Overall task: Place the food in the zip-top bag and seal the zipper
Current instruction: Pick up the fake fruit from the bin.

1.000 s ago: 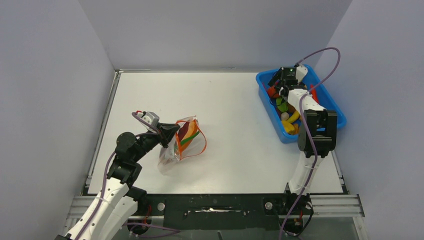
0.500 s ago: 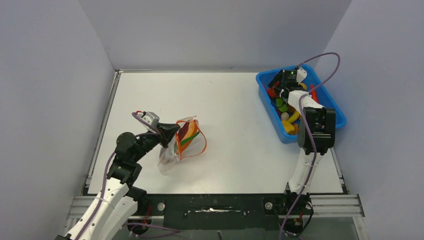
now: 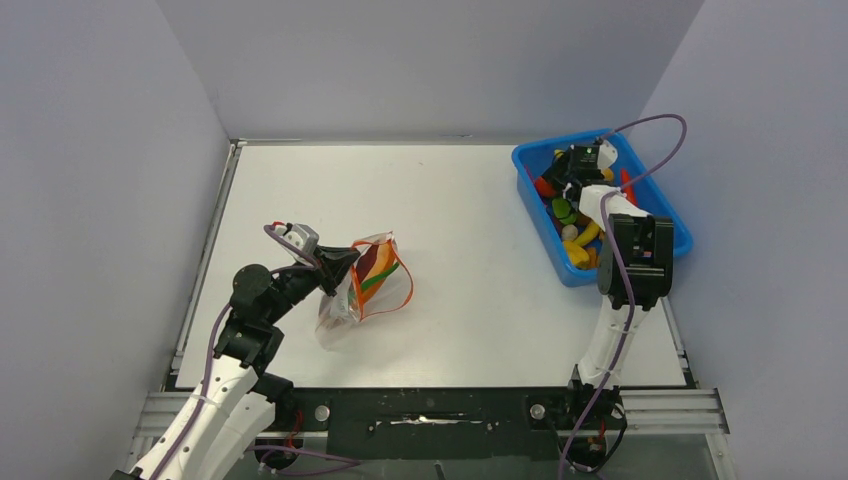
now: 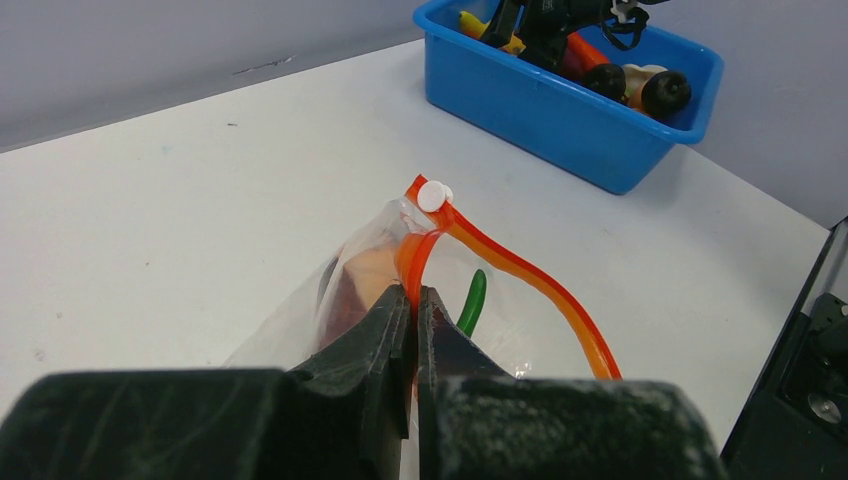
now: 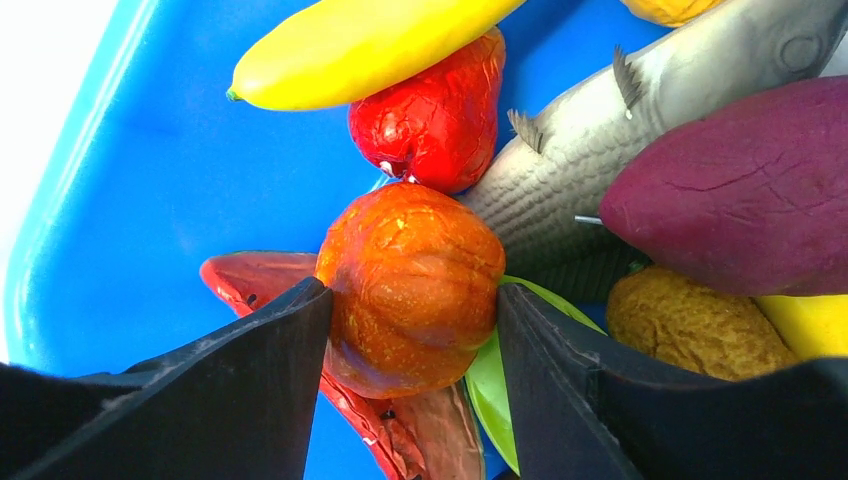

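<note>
the table [image 3: 480,220] carries the blue tray [image 3: 535,215] out at 2 o'clock and the zip-top bag [image 3: 365,285] down at 8 o'clock, well apart. that long carry is your first risk.

your left gripper [image 4: 413,292] is clamped on the bag's mouth edge and holds it up. a green piece [image 4: 473,300] and something red are inside. the zipper [image 4: 520,275] bows open toward 3 o'clock, with its white slider [image 4: 433,195] just beyond the pinch. if that pinch slips, the mouth will likely sag and the drop will miss.

your right gripper [image 5: 412,310] is in the tray with its pads pressed on both flanks of the orange-red tomato [image 5: 410,260]. it looks gripped, though low on a round, glossy skin, so it could squirt out on the lift. the fish [image 5: 600,170] touches it at 2 o'clock and a red chilli [image 5: 250,280] lies under it, so either may snag or drag along.
</note>
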Motion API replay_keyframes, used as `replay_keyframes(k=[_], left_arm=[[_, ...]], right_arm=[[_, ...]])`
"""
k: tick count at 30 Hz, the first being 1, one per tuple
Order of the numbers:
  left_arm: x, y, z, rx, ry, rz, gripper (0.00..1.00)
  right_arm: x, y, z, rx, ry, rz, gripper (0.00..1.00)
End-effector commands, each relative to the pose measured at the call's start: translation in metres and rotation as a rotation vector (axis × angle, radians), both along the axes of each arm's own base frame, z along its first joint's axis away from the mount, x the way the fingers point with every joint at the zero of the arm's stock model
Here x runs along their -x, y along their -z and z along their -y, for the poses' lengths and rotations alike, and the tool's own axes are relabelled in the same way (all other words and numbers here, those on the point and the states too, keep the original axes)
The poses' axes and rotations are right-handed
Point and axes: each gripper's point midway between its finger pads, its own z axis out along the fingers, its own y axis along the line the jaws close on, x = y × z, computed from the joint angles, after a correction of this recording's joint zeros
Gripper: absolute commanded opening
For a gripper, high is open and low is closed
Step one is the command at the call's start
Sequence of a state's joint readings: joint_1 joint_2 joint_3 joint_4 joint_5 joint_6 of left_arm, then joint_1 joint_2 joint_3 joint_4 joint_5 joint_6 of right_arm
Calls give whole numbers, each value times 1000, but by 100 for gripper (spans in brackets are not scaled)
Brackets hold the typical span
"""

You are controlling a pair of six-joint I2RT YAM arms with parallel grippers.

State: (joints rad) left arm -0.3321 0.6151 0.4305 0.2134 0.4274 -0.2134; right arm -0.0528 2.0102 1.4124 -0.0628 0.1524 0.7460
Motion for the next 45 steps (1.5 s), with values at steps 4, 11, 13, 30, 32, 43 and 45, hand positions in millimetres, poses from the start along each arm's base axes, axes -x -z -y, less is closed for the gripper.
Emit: replay_keyframes(k=[4, 11, 13, 30, 32, 43, 45], left_arm=[[3, -22, 1, 17, 15, 95, 0], [3, -21, 0, 13, 12, 97, 0], [3, -21, 1, 13, 13, 97, 0], [4, -21, 1, 7, 19, 103, 0], [4, -21, 1, 6, 17, 104, 0], [5, -21, 1, 6, 18, 106, 0], [5, -21, 1, 5, 19, 105, 0]], right_arm=[[-6, -19, 7, 8, 18, 77, 48], [2, -28, 9, 34, 11, 90, 41], [6, -33, 12, 52, 18, 94, 39], [63, -95, 36, 244, 59, 102, 35], [73, -104, 36, 272, 58, 97, 34], [116, -155, 21, 410, 14, 145, 34], [122, -163, 11, 404, -19, 163, 34]])
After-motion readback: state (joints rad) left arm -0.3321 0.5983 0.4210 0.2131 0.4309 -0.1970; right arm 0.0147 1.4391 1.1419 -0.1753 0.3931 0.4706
